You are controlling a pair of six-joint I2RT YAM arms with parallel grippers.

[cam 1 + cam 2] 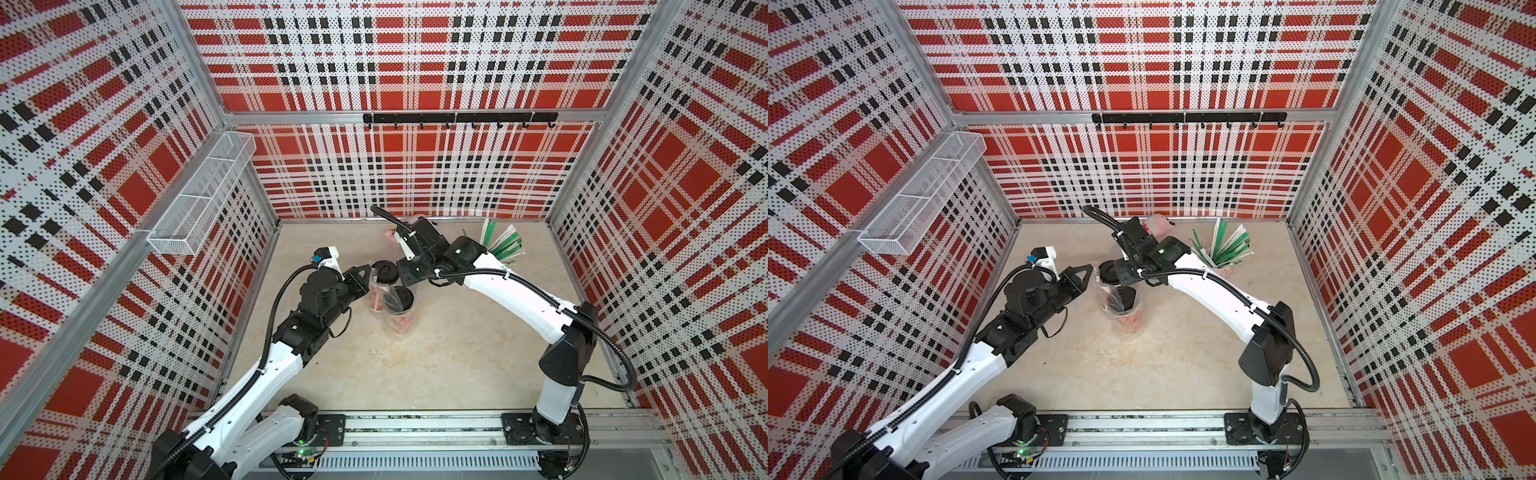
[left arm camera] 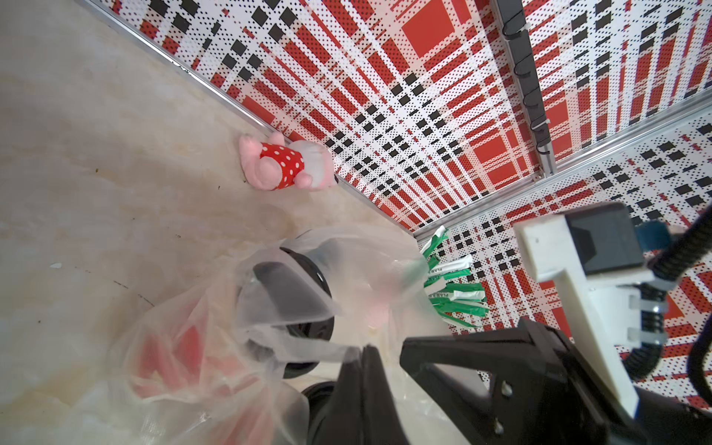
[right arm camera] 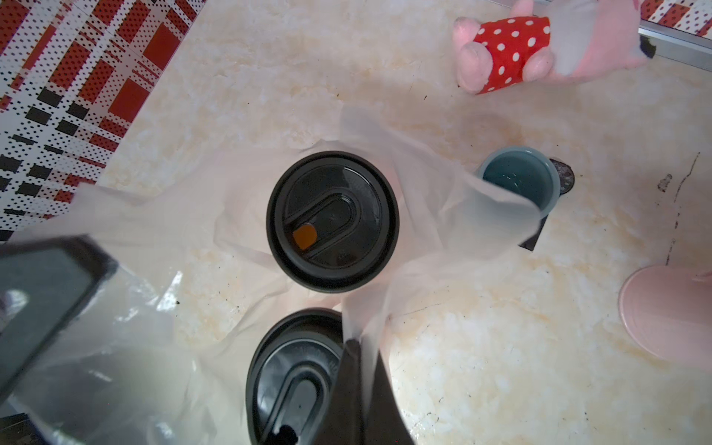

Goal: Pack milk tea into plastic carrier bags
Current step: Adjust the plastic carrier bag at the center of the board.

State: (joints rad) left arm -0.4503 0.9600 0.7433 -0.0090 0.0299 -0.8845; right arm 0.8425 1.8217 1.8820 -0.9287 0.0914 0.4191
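Milk tea (image 1: 402, 297), both cups, is standing upright inside the plastic carrier bag (image 1: 392, 311) on the bench (image 1: 457, 353), centre frame in both top views, one cup just behind its neighbour. Left tool (image 1: 368, 276) is clenching film left of the cups, and right tool (image 3: 352, 346) is pinching a strip beside the lids. I'm reading the lift as not yet begun.
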